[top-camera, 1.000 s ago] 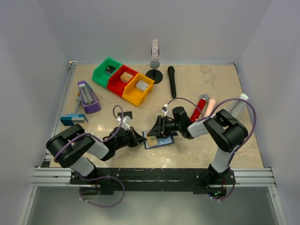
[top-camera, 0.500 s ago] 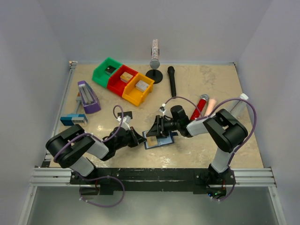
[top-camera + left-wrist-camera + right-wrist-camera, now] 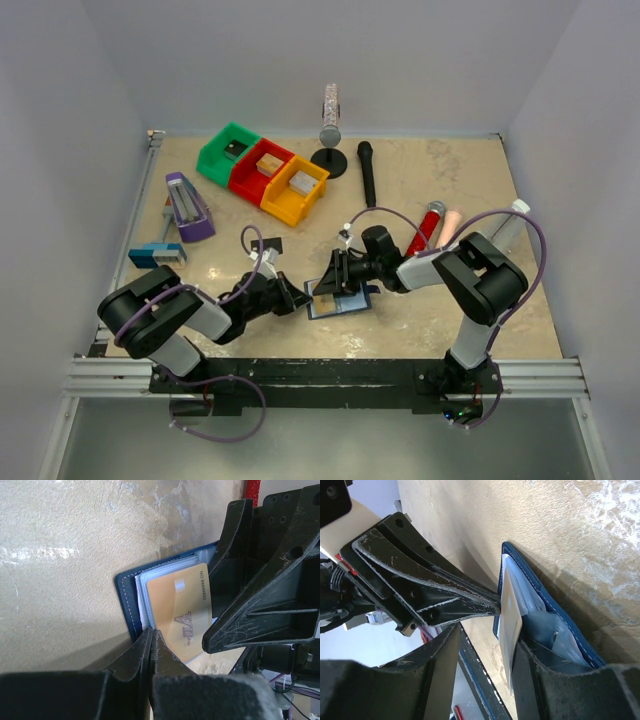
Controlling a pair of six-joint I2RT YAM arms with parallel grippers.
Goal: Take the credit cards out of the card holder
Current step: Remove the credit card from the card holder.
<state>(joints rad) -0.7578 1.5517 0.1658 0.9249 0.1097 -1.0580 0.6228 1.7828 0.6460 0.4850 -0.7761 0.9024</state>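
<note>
Reading the tan-gold card first: it's showing "VIP" in big letters, plus a line starting "NO" and a string of digits, mostly 8s, that I'm not fully making out. That's only coming through on the left wrist view. The card is lying on the inner face of the card holder, over the pale sleeves. The holder is lying open and flat on the table, toward the front, between the two arms.

The left gripper is keeping its jaws pressed together, tips sitting right at the card holder's edge beside the card. The right gripper is sitting on the opposite side with its jaws apart, straddling the card. The card is lying close against one finger with a clear gap to the other, so I'm not calling it clamped.

The right wrist view is giving the card edge-on, sticking out past the dark blue cover, and it's showing the clear sleeves bulging inside.

The overhead view is adding the surroundings. A green bin, red bin and yellow bin are sitting in a row at the back left, each holding a small block. A purple stapler and a blue-and-grey block are lying on the left, and a black microphone behind. From up there the right gripper is covering part of the card holder.
</note>
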